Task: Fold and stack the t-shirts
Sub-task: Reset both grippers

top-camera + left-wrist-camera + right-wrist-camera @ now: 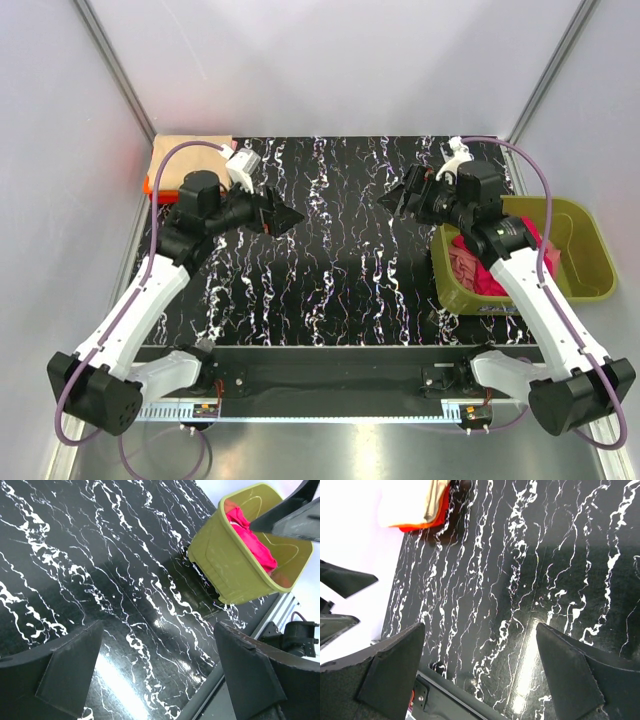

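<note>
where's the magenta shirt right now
Top view: the magenta-red t-shirt is bunched inside the olive-green tub at the table's right edge, partly hidden under the right arm.

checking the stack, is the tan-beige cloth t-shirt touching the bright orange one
Touching: right wrist view shows the folded tan-beige cloth t-shirt lying directly on the bright orange cloth t-shirt.

A magenta-red t-shirt [250, 535] inside an olive tub [225, 567] on the black marbled table [100, 570].

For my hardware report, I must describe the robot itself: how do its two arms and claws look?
The left arm and the right arm have white shells with black joints. A thin purple cable loops along each. The left claw and the right claw each carry two matte black, wedge-shaped fingers.
</note>
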You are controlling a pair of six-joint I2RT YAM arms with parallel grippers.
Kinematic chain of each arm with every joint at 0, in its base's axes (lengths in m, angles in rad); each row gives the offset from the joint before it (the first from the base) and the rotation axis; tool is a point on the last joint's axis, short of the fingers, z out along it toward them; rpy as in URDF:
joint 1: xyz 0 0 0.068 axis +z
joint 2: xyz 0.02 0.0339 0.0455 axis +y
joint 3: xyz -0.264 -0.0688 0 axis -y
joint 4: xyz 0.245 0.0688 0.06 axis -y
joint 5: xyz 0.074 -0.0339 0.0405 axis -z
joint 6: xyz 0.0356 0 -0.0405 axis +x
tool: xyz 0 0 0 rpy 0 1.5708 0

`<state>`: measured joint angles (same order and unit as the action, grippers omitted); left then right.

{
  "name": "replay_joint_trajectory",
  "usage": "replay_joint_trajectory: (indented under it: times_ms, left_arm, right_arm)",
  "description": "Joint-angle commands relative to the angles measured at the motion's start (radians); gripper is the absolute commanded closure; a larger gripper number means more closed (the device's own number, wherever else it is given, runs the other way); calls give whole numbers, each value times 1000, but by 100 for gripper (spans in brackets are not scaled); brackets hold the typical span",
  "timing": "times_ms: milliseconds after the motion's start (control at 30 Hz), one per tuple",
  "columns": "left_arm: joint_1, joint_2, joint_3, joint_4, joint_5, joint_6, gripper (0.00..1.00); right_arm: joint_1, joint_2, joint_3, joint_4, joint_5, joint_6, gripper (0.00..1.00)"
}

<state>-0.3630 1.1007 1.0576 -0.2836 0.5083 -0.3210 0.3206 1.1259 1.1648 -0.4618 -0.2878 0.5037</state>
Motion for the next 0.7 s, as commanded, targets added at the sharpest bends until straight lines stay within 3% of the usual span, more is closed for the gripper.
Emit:
replay_joint_trajectory:
  times_ms: [0, 667]
  left_arm:
    - [-4, -25, -24, 66, 19, -13, 1]
    - [-2, -39, 13, 63, 33, 2, 1]
  right_arm:
    - [-3, -40, -1, 6, 42, 13, 0]
    - [-3, -51, 9, -8, 150, -8, 0]
